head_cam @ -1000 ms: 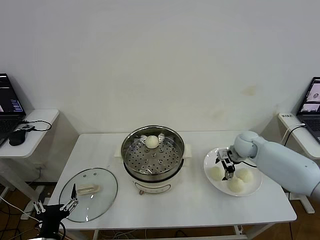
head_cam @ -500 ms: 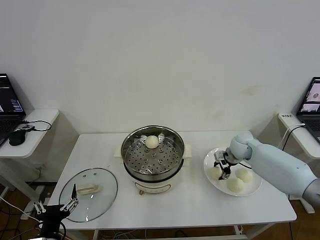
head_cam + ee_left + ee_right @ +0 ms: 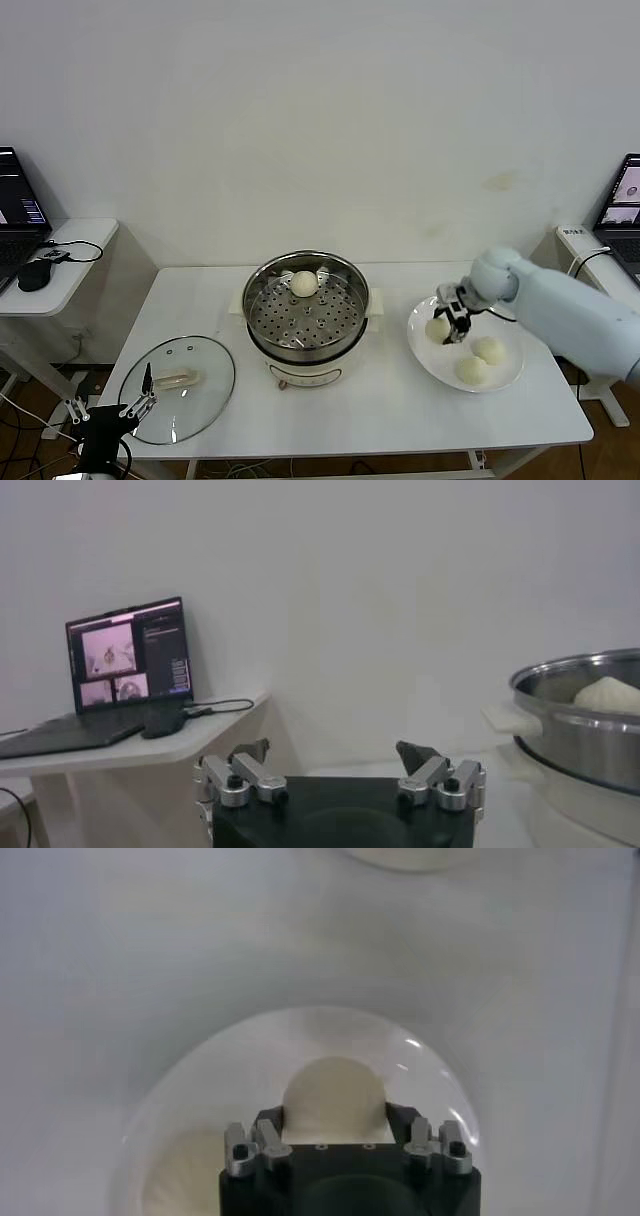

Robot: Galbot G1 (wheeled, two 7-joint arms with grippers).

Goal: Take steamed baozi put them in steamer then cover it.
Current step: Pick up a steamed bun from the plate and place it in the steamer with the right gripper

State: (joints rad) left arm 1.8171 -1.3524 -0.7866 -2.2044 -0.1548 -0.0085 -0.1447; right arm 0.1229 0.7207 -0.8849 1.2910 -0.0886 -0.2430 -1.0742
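My right gripper (image 3: 447,325) is shut on one steamed baozi (image 3: 437,328) and holds it just above the left part of the white plate (image 3: 432,362). In the right wrist view the bun (image 3: 335,1093) sits between my fingertips (image 3: 400,1114). Two more baozi (image 3: 488,349) (image 3: 471,370) lie on the plate. One baozi (image 3: 304,283) lies on the perforated tray at the back of the steamer (image 3: 306,330). The glass cover (image 3: 205,400) lies flat at the table's front left. My left gripper (image 3: 110,412) is open, parked above the table's front left corner.
Side tables with laptops stand at the far left (image 3: 20,215) and far right (image 3: 625,215). The left wrist view shows my open gripper (image 3: 333,752), the steamer (image 3: 585,735) with its bun (image 3: 608,692), and a laptop (image 3: 125,655).
My right gripper has closed round the left baozi on the plate and raised it slightly, shifting a little towards the back. The left arm has hardly moved.
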